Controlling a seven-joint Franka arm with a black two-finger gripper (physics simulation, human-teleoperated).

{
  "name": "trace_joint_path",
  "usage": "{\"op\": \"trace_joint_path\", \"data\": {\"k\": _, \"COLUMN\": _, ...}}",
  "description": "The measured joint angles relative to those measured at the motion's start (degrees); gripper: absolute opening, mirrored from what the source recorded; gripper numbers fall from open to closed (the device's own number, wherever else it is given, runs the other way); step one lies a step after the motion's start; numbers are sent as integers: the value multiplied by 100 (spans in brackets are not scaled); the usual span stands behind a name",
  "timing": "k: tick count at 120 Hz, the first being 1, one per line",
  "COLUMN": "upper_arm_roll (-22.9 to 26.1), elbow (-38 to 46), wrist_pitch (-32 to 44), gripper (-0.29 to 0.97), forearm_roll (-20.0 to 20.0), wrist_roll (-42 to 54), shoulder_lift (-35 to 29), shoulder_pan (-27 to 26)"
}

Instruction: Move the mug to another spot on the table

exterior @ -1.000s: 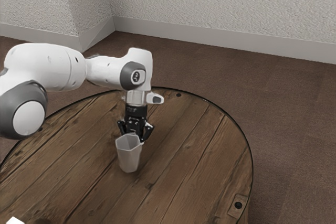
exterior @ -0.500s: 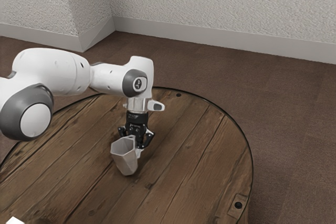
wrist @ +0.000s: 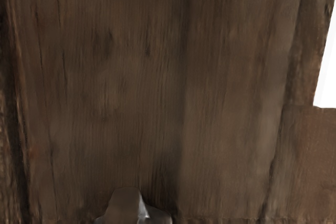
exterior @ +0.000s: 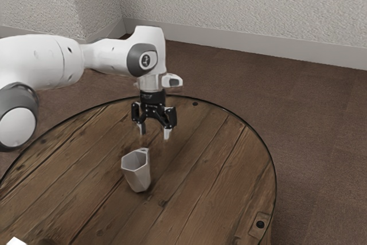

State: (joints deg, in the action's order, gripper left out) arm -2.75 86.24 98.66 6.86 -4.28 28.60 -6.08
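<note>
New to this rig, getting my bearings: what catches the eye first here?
A big white arm reaches in from the exterior view's left over a round wooden table. Its black hand hangs open in the air, and a pale mug sits on the table below it, not touching it.

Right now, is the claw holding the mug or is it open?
Claw: open, holding nothing, apart from the mug standing on the table.

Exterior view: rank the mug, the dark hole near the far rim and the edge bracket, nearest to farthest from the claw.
1. mug, just below the open claw.
2. dark hole, by the far rim, toward the exterior view's right.
3. edge bracket, near rim, exterior view's right.
</note>
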Motion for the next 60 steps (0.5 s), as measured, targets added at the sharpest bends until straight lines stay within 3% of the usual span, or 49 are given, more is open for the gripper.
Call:
{"op": "trace_joint_path", "data": {"k": 14, "upper_arm_roll": -5, "elbow": 871, "wrist_pitch": -7, "gripper": 65, "forearm_roll": -23, "wrist_roll": 265, "shoulder_lift": -1264, "shoulder_pan": -8}}
{"op": "trace_joint_path", "data": {"k": 26, "upper_arm_roll": -6, "elbow": 1191, "wrist_pitch": -27, "gripper": 66, "forearm_roll": -51, "wrist_roll": 805, "shoulder_lift": -1971, "shoulder_pan": -7}}
{"op": "trace_joint_path", "data": {"k": 60, "upper_arm_roll": -31, "elbow": 1240, "wrist_pitch": -77, "gripper": 67, "forearm_roll": -88, "wrist_roll": 2250, "shoulder_lift": -2822, "shoulder_pan": 47}}
